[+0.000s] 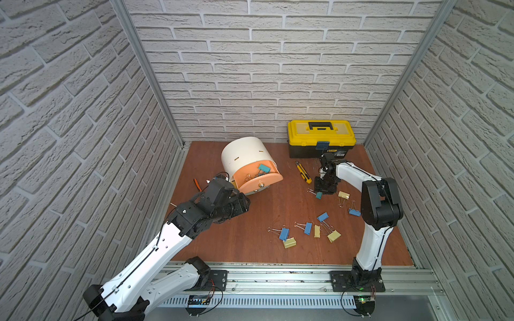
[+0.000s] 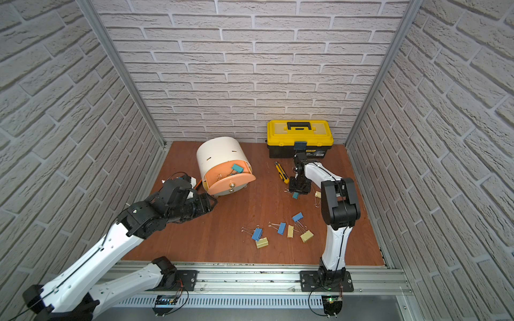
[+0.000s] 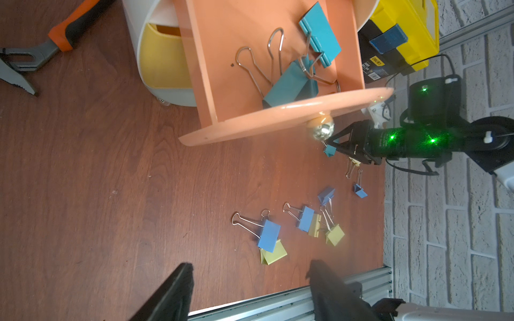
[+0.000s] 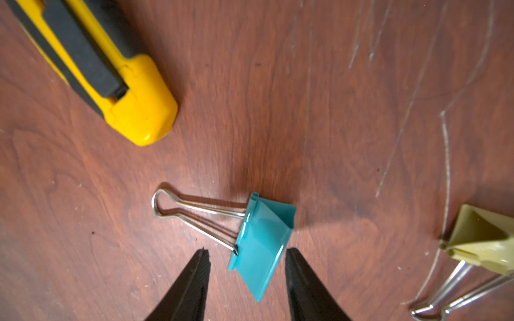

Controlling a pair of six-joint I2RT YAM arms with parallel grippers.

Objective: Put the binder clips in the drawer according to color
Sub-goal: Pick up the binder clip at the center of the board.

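Right tool (image 4: 247, 258) astride teal clip (image 4: 261, 244)

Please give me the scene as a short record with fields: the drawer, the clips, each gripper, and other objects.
drawer: peach drawer pulled open; the white cabinet is tilted
clips in drawer: two teal clips
clips on table: one teal clip, plus blue clips and pale yellow clips scattered
right gripper: low over the table, fingers on both sides of the teal clip, gaps visible, not yet gripping
left gripper: open, empty, near the cabinet
other objects: utility knife, toolbox, pliers
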